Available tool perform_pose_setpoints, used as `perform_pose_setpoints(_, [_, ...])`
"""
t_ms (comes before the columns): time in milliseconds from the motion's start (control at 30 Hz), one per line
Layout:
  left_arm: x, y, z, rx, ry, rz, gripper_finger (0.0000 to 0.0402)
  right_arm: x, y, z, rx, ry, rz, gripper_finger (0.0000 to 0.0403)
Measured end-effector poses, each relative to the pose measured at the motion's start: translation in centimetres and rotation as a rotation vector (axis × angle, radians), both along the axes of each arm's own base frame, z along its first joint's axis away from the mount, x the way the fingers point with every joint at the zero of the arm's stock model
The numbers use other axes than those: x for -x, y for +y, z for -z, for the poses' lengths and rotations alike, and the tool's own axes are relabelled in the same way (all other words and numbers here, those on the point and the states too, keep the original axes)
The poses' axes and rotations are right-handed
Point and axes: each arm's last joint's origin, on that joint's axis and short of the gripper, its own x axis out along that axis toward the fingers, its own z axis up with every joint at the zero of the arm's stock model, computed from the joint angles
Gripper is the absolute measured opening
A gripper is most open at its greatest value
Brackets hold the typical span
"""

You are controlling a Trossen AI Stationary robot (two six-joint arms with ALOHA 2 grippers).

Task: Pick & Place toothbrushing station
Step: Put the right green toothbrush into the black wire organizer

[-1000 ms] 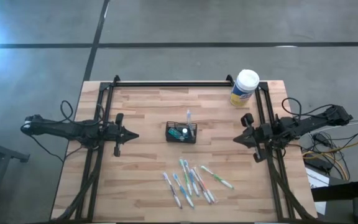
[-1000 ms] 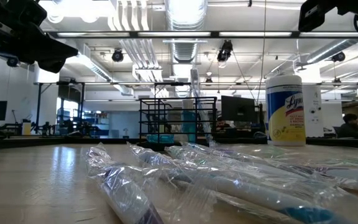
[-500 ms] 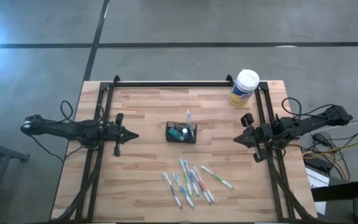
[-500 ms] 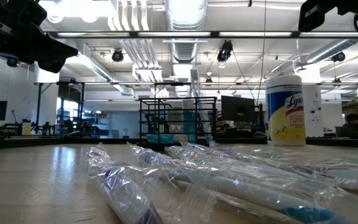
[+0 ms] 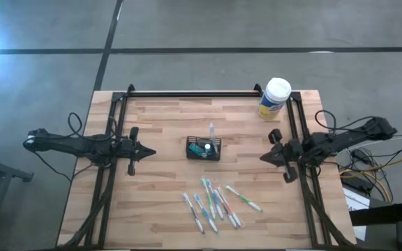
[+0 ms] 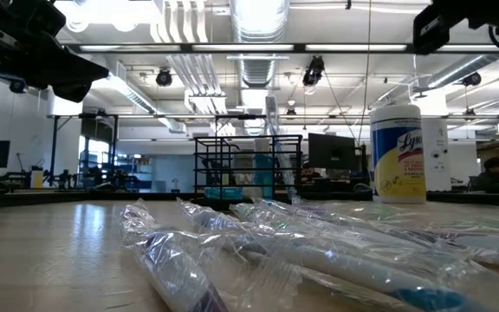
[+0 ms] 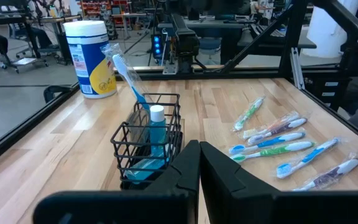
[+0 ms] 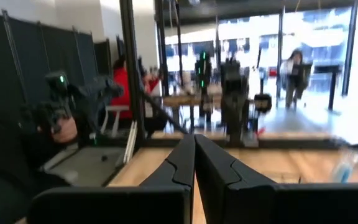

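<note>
Wooden desk (image 5: 166, 202) carrying the black wire holder (image 5: 204, 148) at its centre, wrapped toothbrushes (image 5: 218, 203) near its front edge. Left claw (image 5: 150, 151) and right claw (image 5: 262, 157), both pressed together, flank the holder, well apart from it. Approach stage, by appearance; next, one claw must spread and reach in.

The holder (image 5: 204, 148) sits mid-table (image 5: 159, 202), between the left gripper (image 5: 152, 153) and right gripper (image 5: 262, 157). Wrapped toothbrushes (image 5: 218, 203) lie before it, near the front edge. The canister (image 5: 275, 98) stands at the back right corner.
</note>
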Motion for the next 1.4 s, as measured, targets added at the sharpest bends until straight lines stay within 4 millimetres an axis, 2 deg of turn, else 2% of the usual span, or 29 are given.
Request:
perform_pose_setpoints(200, [0.0,0.0,0.0,0.0,0.0,0.0,0.0012,-2.4,0.7,0.9,-0.072,0.202,-0.003,0.0008])
perform_pose_setpoints(467, [0.0,0.0,0.5,-0.003,0.015,0.0,0.0012,-5.8,1.8,0.8,-0.16,0.818,0.1,0.0008])
perform_pose_setpoints(600, [0.0,0.0,0.5,0.004,0.013,-0.001,0.0012,-8.0,2.4,0.8,-0.256,1.05,0.204,0.0008])
perform_pose_setpoints(733, [0.0,0.0,0.5,0.004,0.013,-0.001,0.0012,-9.9,3.2,1.4,-0.255,1.234,0.278,0.0014])
perform_pose_setpoints(867, [0.0,0.0,0.4,0.005,0.013,-0.001,0.0012,-12.0,4.4,2.0,-0.266,1.344,0.243,0.0046])
perform_pose_setpoints(1067, [0.0,0.0,0.4,0.005,0.013,-0.001,0.0012,-14.9,6.2,3.3,-0.233,1.429,0.241,0.0121])
perform_pose_setpoints(1267, [0.0,0.0,0.4,0.011,0.012,-0.002,0.0012,-16.3,7.6,5.6,-0.184,1.532,0.273,0.0183])
perform_pose_setpoints(1400, [0.0,0.0,0.4,0.014,0.012,-0.002,0.0012,-16.5,8.3,7.2,-0.186,1.583,0.297,0.0203])
